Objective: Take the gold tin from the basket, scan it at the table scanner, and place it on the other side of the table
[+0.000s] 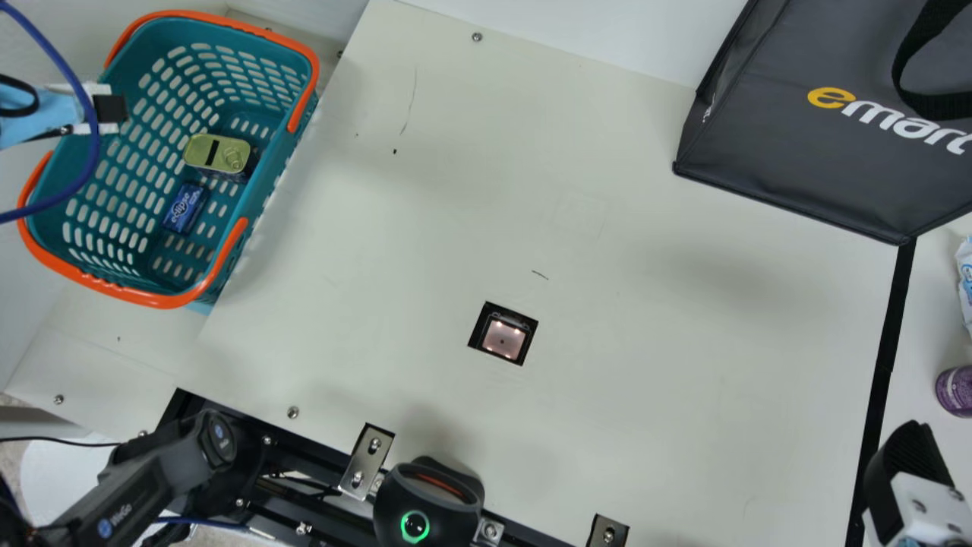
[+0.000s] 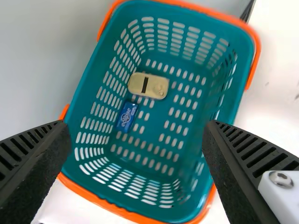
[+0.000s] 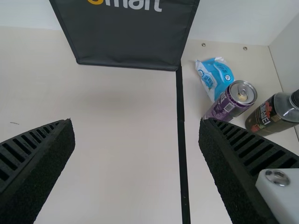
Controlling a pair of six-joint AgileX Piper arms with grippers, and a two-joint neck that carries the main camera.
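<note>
Can see the small gold rectangular tin [image 1: 231,150], dark bar across its top, lying in the teal plastic basket with orange rim and handles [image 1: 163,298], at the left edge of the cream flat desk [image 1: 683,342] in the main view. Find the little blue rectangular pack [image 1: 184,207] just beside the tin, also down in the basket. Have the left pincer [image 1: 112,109] at the basket's outer side in the main view, and in its own wrist view see that same pincer [image 2: 137,125] open, black ribbed fingers wide apart, aimed down into the basket. Have the right pincer [image 1: 907,448] low at the main view's right, near the long black strip [image 1: 885,365]; from its wrist, see this pincer [image 3: 137,122] open too, spread wide. Note the square black-framed scanner window [image 1: 503,339] set into the desk, lit inside, well apart from the tin. See the large dark grey bag [image 1: 790,152] standing at the far right, with a corner by the strip. Past the strip, spot the purple metal can [image 1: 958,391], the blue-and-white soft packet [image 3: 212,77] and the dark-labelled clear bottle with black cap [image 3: 266,116], near one another.
</note>
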